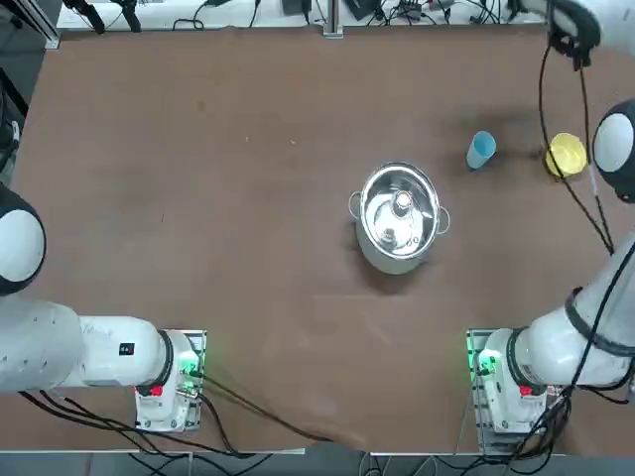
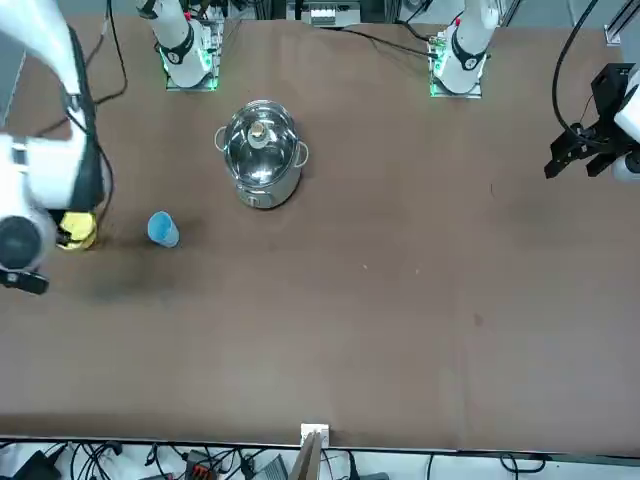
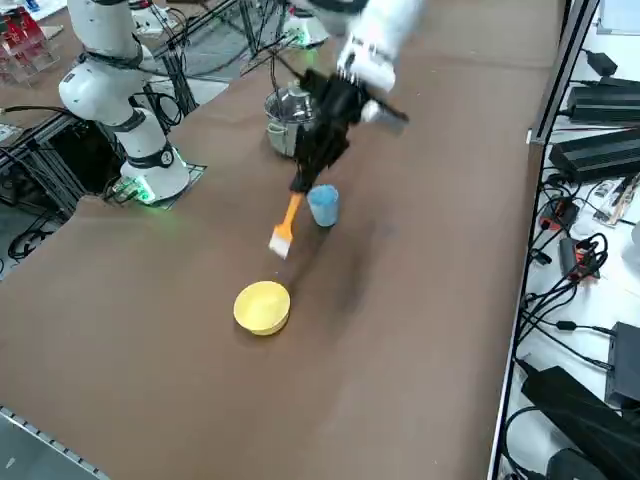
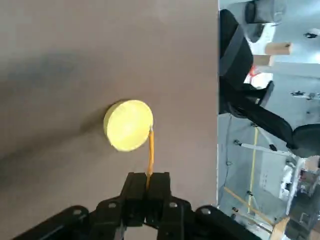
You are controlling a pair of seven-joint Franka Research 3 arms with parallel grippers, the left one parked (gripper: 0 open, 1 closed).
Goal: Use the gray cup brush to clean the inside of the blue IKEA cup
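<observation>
My right gripper (image 3: 308, 176) hangs in the air above the table, shut on the orange handle of the cup brush (image 3: 284, 228). The brush slants down, its pale head low, between the blue cup and the yellow bowl. In the wrist view the thin orange handle (image 4: 150, 152) rises from the closed fingers (image 4: 137, 186) toward the yellow bowl (image 4: 128, 125). The light-blue cup (image 3: 323, 205) stands upright on the brown table, just beside the brush. It also shows as a small blue cup (image 1: 480, 150) from overhead and as the same cup (image 2: 163, 229) from the front.
A yellow bowl (image 3: 262, 306) sits near the table's right edge, close to the cup. A lidded steel pot (image 1: 399, 218) stands mid-table, further in. My right arm (image 1: 617, 147) reaches over the table's right side. Cables and equipment lie beyond that edge.
</observation>
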